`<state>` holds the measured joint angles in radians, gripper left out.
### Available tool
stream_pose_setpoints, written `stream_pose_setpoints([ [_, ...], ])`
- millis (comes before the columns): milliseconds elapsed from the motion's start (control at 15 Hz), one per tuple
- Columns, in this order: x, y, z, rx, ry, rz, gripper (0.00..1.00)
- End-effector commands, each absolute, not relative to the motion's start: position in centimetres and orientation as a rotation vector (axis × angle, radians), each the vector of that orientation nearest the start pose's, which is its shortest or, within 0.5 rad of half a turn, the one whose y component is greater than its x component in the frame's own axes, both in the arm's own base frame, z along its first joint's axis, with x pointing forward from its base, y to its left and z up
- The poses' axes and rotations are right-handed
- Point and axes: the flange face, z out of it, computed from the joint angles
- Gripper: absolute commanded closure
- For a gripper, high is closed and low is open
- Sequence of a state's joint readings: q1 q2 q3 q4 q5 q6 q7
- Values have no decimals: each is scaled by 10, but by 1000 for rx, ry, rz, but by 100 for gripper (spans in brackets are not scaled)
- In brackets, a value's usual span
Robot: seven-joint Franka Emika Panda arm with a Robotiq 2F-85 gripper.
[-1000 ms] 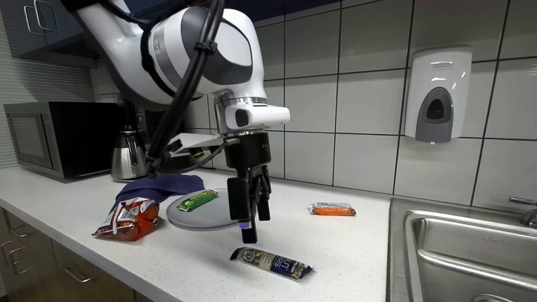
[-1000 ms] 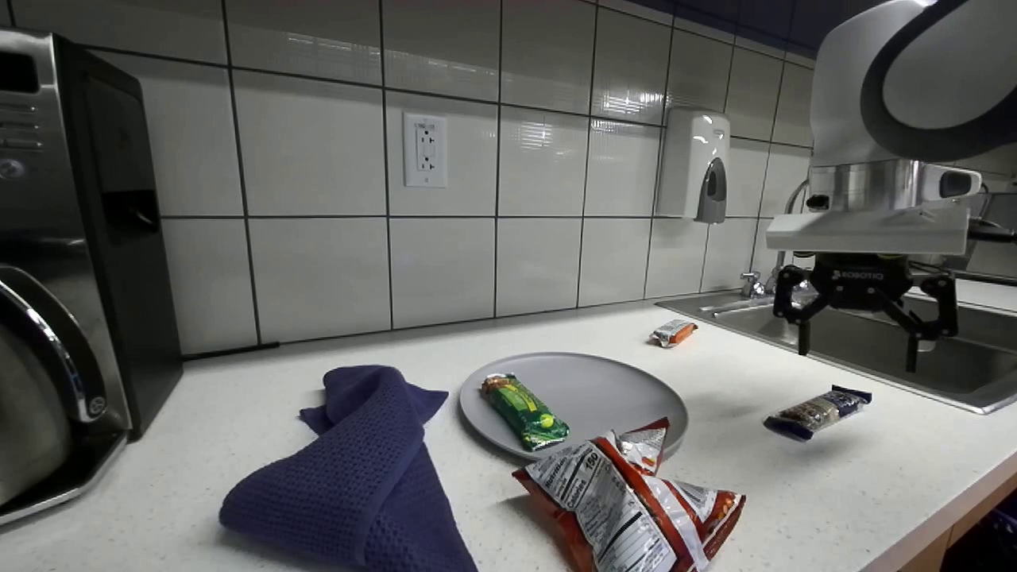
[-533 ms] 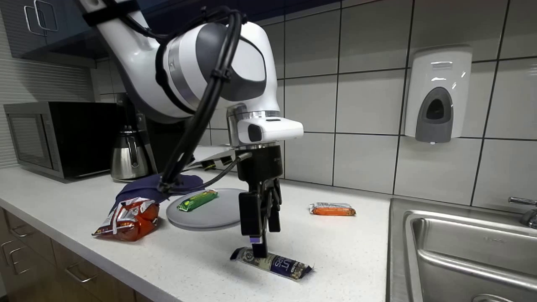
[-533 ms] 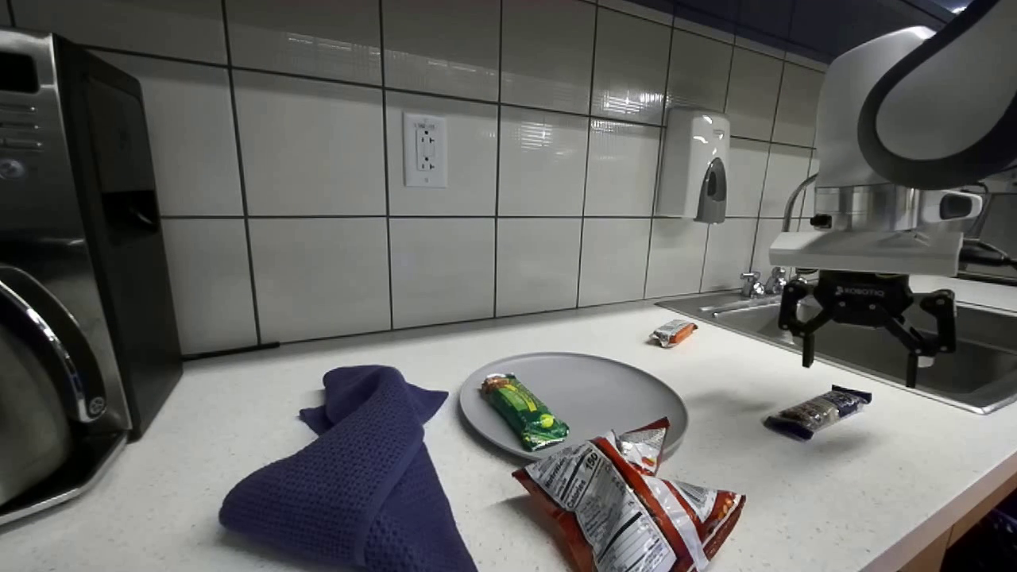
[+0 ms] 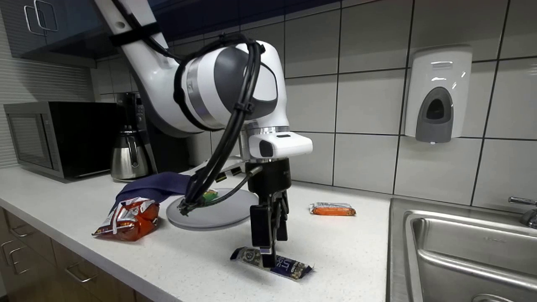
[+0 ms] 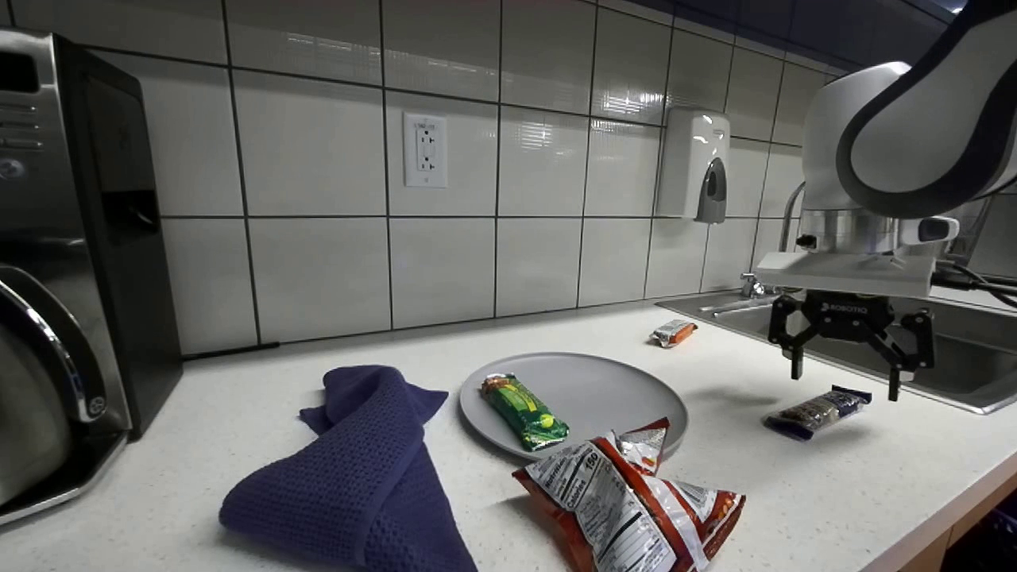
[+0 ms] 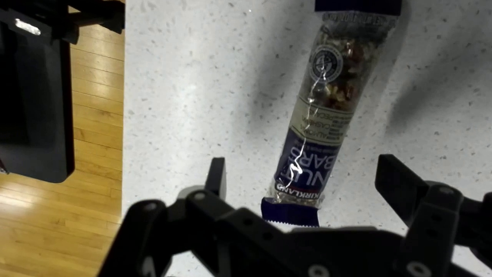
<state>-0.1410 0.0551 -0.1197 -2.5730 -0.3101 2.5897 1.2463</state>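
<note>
My gripper [image 7: 302, 167] stands open above the counter, with nothing held. A nut bar in a clear and dark blue wrapper [image 7: 326, 115] lies on the counter below it. In the wrist view its blue printed end sits between the spread fingers, with space on both sides. In an exterior view the near finger [image 5: 269, 260] covers the middle of that bar. Seen from elsewhere, the fingertips hang slightly over the nut bar [image 6: 814, 415]; contact is not visible. A grey plate [image 6: 612, 381] bears a green-wrapped bar [image 6: 524, 413], mostly hidden behind the arm's cable in an exterior view.
An orange-wrapped bar [image 5: 333, 209] lies near the tiled wall. A red chip bag [image 6: 636, 508] and a blue towel [image 6: 349, 477] are beside the plate. The steel sink [image 5: 398, 251] borders the counter, whose front edge is near the nut bar.
The arm has come down toward the nut bar, shifting over its printed half. The jaws have stayed wide apart, and the objects on the counter have not moved.
</note>
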Motion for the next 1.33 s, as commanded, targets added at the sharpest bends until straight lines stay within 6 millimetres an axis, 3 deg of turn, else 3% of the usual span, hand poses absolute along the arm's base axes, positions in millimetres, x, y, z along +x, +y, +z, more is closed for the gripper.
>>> stream_pose_setpoints([
  [0,442,-114,232,-2655,1938,-73,0],
  [1267,455,-111,211,-2570,1999,-18,0],
])
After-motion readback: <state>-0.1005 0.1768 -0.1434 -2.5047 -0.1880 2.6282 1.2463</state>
